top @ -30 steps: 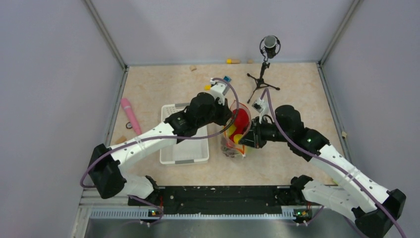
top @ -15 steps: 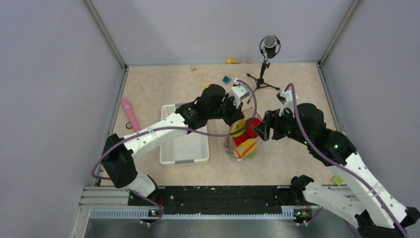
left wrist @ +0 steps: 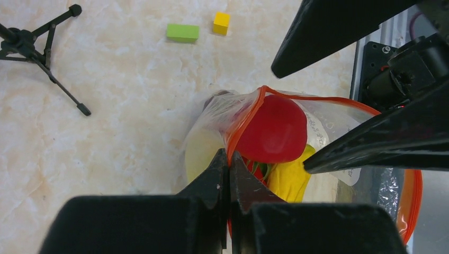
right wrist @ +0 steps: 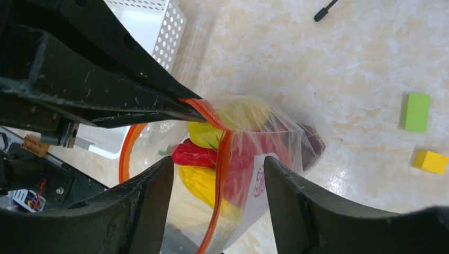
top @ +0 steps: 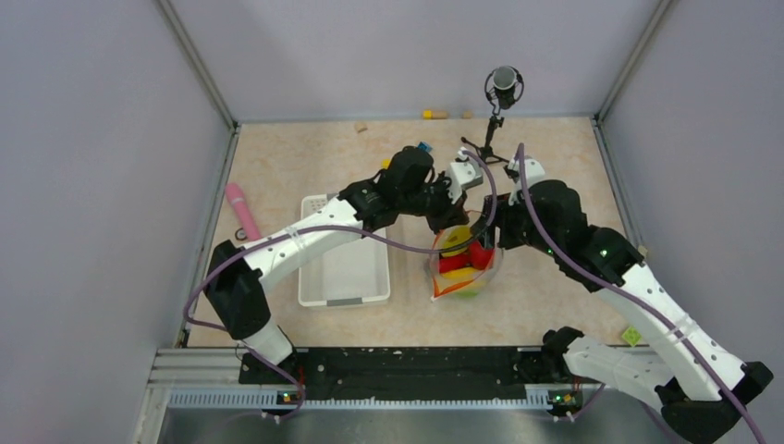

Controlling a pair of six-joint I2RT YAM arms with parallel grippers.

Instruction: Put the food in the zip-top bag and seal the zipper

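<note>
Orange zipper (left wrist: 244, 123) pinched in my left pincer (left wrist: 229, 159); right pincer (right wrist: 218, 169) now closing, astride it. Food's (left wrist: 272, 135) in, sealing comes next.

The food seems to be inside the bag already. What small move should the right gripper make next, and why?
Probably close the right gripper on the zipper beside the left gripper. The left one pinches the orange strip at one end, the right jaws stand open on either side of it, and the mouth farther along gapes over the red apple.
</note>
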